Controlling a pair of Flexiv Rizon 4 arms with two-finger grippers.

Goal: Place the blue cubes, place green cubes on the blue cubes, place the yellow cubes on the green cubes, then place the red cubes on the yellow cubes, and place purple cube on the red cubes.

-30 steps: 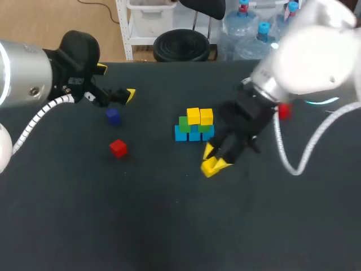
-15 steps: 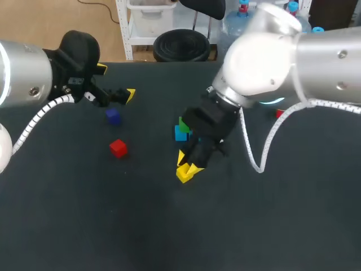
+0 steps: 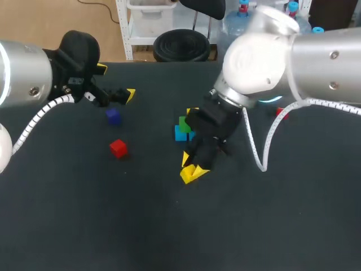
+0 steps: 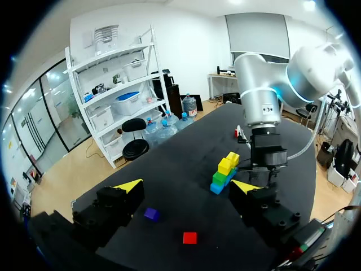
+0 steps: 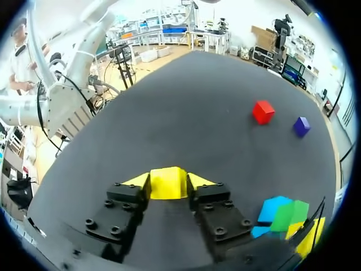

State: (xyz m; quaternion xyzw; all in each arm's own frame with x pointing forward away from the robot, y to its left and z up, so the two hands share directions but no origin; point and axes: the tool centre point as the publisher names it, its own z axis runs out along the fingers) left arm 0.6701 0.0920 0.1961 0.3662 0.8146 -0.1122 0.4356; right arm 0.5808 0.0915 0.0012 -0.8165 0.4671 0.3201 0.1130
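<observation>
My right gripper [image 3: 193,172] [image 5: 167,185] hangs low over the table just in front of the stack, shut on a yellow cube [image 5: 167,182] held between its yellow tips. The stack stands behind it, partly hidden by the right arm: blue cubes [image 3: 180,134] [image 4: 216,188] at the base, green cubes [image 3: 184,122] [image 4: 219,178] on them, and yellow cubes [image 4: 228,162] on top. A red cube [image 3: 118,148] [image 5: 263,111] and a purple cube [image 3: 113,116] [image 5: 301,126] lie loose at the left. Above the purple cube my left gripper [image 3: 116,82] [image 4: 186,189] is open and holds nothing.
A second red cube [image 3: 280,113] [image 4: 236,133] lies at the right, behind the right arm's cable. The dark table [image 3: 169,226] has free room across its near half.
The right arm swung left across the front of the stack with the yellow cube, now covering most of the stack. The left arm has kept still.
</observation>
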